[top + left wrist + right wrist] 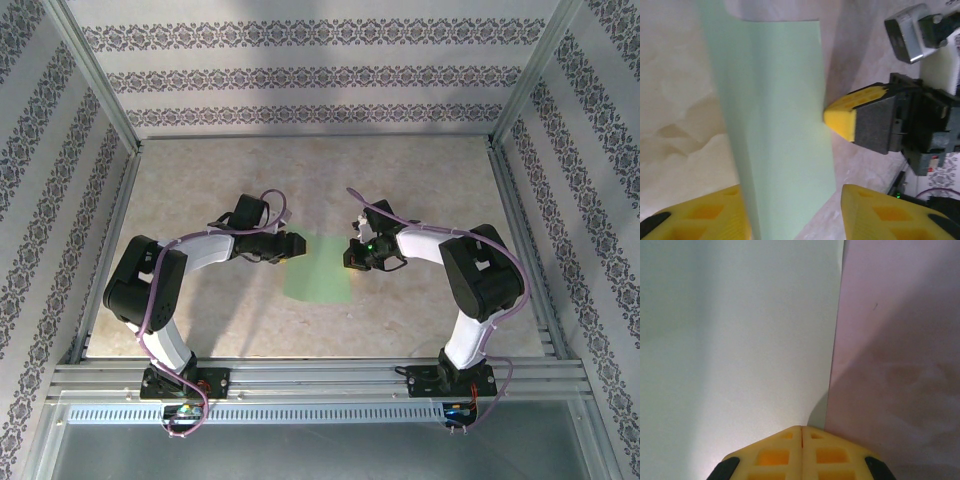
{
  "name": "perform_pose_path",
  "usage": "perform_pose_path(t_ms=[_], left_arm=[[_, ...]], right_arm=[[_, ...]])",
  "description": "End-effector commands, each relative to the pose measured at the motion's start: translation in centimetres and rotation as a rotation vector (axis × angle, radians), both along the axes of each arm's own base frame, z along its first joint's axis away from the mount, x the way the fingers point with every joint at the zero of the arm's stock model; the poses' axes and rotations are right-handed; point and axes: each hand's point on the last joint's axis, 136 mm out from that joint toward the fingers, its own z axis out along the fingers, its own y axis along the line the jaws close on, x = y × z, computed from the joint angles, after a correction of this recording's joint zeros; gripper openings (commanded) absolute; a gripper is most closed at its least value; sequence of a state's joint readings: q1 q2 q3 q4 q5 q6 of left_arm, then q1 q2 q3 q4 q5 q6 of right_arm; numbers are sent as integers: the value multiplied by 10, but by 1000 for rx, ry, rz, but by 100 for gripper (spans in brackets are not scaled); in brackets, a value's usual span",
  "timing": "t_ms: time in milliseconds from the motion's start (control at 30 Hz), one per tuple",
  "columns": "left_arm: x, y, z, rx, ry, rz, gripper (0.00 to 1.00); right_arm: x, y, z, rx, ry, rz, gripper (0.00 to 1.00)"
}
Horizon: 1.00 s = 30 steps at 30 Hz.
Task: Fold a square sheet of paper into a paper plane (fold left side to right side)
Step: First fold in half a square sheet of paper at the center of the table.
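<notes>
Left gripper [790,212] stands parted astride the square sheet of paper [775,100]; right gripper [801,432] is clenched empty, tip apparently touching its edge.

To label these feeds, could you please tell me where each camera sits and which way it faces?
Top external: above and behind the robot, looking down at the table; both arms show, flanking the pale green square sheet of paper.
Left wrist: on the left arm, looking past the open left hand across the sheet to the shut right hand.
Right wrist: on the right arm, looking over its shut fingers at the sheet's edge.
All share the sheet.
</notes>
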<state>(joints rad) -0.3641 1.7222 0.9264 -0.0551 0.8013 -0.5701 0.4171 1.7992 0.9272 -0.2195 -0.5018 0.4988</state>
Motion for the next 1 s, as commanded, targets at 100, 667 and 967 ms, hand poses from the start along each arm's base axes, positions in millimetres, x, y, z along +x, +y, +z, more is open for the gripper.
perform_pose_path(t_ms=[100, 667, 967], left_arm=[[12, -12, 32, -93, -50, -11, 54], [15, -54, 23, -112, -33, -93, 60], [17, -53, 5, -57, -16, -90, 44]], right_arm=[[-19, -15, -31, -115, 78, 12, 2], [-15, -4, -23, -64, 56, 16, 4], [-11, 2, -13, -31, 25, 13, 4]])
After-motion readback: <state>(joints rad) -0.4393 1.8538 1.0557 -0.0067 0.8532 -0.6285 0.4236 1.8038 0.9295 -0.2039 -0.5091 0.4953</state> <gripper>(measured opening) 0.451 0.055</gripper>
